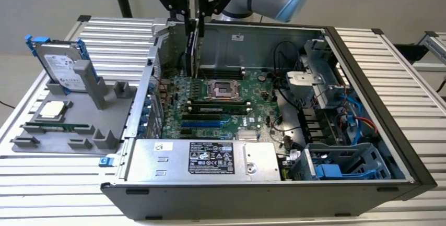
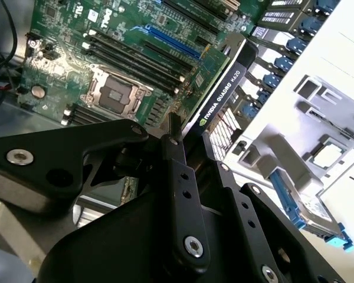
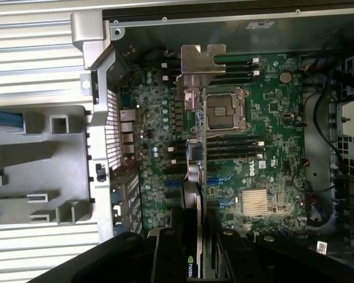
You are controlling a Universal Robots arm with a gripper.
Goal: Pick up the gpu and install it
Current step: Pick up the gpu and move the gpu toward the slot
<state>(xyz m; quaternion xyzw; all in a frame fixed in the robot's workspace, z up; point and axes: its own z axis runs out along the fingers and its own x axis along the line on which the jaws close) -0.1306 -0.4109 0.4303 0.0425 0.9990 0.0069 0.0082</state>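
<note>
Grey parts tray [image 1: 42,145] with hard drive [image 1: 61,69] and memory stick [image 1: 56,127] is seen well off to one side of the pincer, outside the case [image 1: 244,200], at the exterior view's left. The pincer [image 1: 194,21] is clamped shut on the gpu [image 1: 193,54]. The card is held on edge and reaches down and away from the fingers, with the silver bracket [image 3: 196,71] at the end farthest from them. The gpu is held over the motherboard [image 1: 209,108]; whether any slot is touched cannot be told. Processor socket [image 1: 225,87] and expansion slots [image 1: 202,124] lie below, just beside the card. Cables [image 1: 362,119] and drive cage [image 1: 341,163] are well apart on the other side. Risks, as judged: the bracket could be caught on the case rear wall [image 3: 112,135] if the card is lowered off-line; the edge connector could be driven beside the slot or onto the socket pins; with so narrow a grip, the card could be tilted under seating force.
</note>
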